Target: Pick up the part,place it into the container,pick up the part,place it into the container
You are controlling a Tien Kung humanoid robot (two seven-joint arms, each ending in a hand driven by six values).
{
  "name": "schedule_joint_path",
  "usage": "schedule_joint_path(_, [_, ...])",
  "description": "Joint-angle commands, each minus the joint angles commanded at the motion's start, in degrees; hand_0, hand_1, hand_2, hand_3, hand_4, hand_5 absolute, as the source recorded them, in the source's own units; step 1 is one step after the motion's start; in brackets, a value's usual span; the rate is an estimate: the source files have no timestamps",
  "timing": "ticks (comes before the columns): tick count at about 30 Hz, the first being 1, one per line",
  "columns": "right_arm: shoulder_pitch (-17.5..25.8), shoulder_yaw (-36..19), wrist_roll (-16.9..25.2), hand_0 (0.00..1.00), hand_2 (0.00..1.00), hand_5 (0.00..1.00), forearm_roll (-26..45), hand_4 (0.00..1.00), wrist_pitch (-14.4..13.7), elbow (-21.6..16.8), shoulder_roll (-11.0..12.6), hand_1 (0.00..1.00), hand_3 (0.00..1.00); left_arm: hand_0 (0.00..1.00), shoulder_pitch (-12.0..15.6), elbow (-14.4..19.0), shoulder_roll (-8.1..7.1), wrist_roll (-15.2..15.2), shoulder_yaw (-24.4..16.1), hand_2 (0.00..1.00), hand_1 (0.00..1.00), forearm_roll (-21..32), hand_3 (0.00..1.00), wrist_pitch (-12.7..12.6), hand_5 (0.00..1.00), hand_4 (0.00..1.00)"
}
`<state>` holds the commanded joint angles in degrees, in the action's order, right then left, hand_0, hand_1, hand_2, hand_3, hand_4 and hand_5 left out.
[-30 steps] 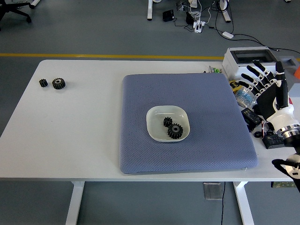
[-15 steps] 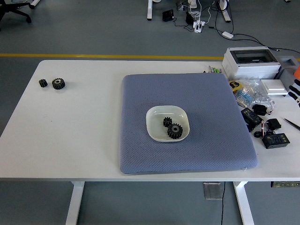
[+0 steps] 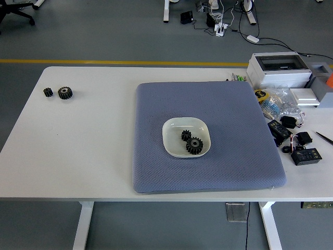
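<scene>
On the far left of the white table [image 3: 99, 146] I see two black gears that are outside the dish: a small gear [image 3: 48, 92] and, just beside it on its right, a bigger gear [image 3: 65, 92]; then, going right, there is the blue-grey mat [image 3: 156, 109], and near its middle the white dish [image 3: 174, 130], which I take for the container; inside it lie two more black gears, touching each other, a smaller one [image 3: 186, 135] and a larger one [image 3: 194, 146]; at the right end I see a white box [image 3: 278, 70] and a heap of cables and small electronics [image 3: 291, 133]. No robot hand is in my view, neither left nor right, so I cannot say if the fingers are apart or together, and I cannot place anything relative to a hand. I judge that both parts are placed, so the task looks complete; if the two gears on the left also count, I would bring in the left arm, because they lie on its side, come down from above on the bigger gear first, close the fingers on its rim without pushing the small one away, and release it low over the dish so that it does not bounce on the gears already inside.
</scene>
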<state>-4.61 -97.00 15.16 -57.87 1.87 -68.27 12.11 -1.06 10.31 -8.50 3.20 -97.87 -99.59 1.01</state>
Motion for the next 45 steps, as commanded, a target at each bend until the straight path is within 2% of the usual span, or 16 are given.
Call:
schedule_joint_path(7, [-0.79,1.16,0.14,0.876,0.829,0.998,0.95,0.998,-1.2,0.15,-0.06,0.798,0.819,0.72,0.68,0.0,-0.18,0.17,-1.37,0.694,0.682,-1.48,0.571,0.04,0.57,0.611])
schedule_joint_path(20, [-0.3,0.73,-0.69,0.873,0.827,0.998,0.34,0.998,-1.87,-0.04,-0.29,0.793,0.807,0.72,1.18,0.0,-0.75,0.2,-0.62,0.692,0.681,-1.87,0.571,0.2,0.57,0.611])
schedule_joint_path(30, [-0.6,0.46,-1.33,0.867,0.826,0.998,-0.55,0.998,-2.71,-0.25,-0.25,0.793,0.807,0.72,0.49,0.0,-0.02,0.29,-1.35,0.692,0.681,-2.05,0.572,0.16,0.57,0.611])
schedule_joint_path(31, [-0.65,0.51,-1.36,0.854,0.824,0.927,-0.62,0.998,-2.78,-0.24,-0.27,0.792,0.811,0.719,0.34,0.0,0.05,0.28,-1.32,0.693,0.681,-2.03,0.572,0.15,0.569,0.61])
schedule_joint_path(36, [-0.79,0.56,-1.18,0.854,0.824,0.927,-1.33,0.998,-3.04,-0.2,-0.28,0.792,0.811,0.719,-0.4,0.0,0.17,0.34,-1.06,0.693,0.681,-2.05,0.572,0.19,0.569,0.61])
schedule_joint_path(37, [-0.79,0.56,-1.17,0.85,0.824,0.829,-1.38,0.998,-3.05,-0.2,-0.28,0.791,0.819,0.719,-0.52,0.0,0.17,0.31,-1.03,0.693,0.681,-2.0,0.572,0.15,0.568,0.61])
schedule_joint_path(42, [-0.83,0.56,-1.19,0.85,0.824,0.829,-1.67,0.998,-3.02,-0.22,-0.31,0.791,0.819,0.719,-0.96,0.0,0.14,0.27,-0.72,0.693,0.681,-1.7,0.572,0.13,0.568,0.61])
schedule_joint_path(43, [-0.86,0.52,-1.2,0.841,0.824,0.795,-1.67,0.998,-2.98,-0.24,-0.32,0.79,0.843,0.719,-1.0,0.0,0.15,0.3,-0.69,0.693,0.681,-1.7,0.572,0.14,0.568,0.61])
schedule_joint_path(45, [-0.86,0.37,-1.28,0.841,0.824,0.795,-1.81,0.998,-2.73,-0.26,-0.33,0.79,0.843,0.719,-1.08,0.0,0.17,0.36,-0.51,0.693,0.681,-1.7,0.572,0.18,0.568,0.61])
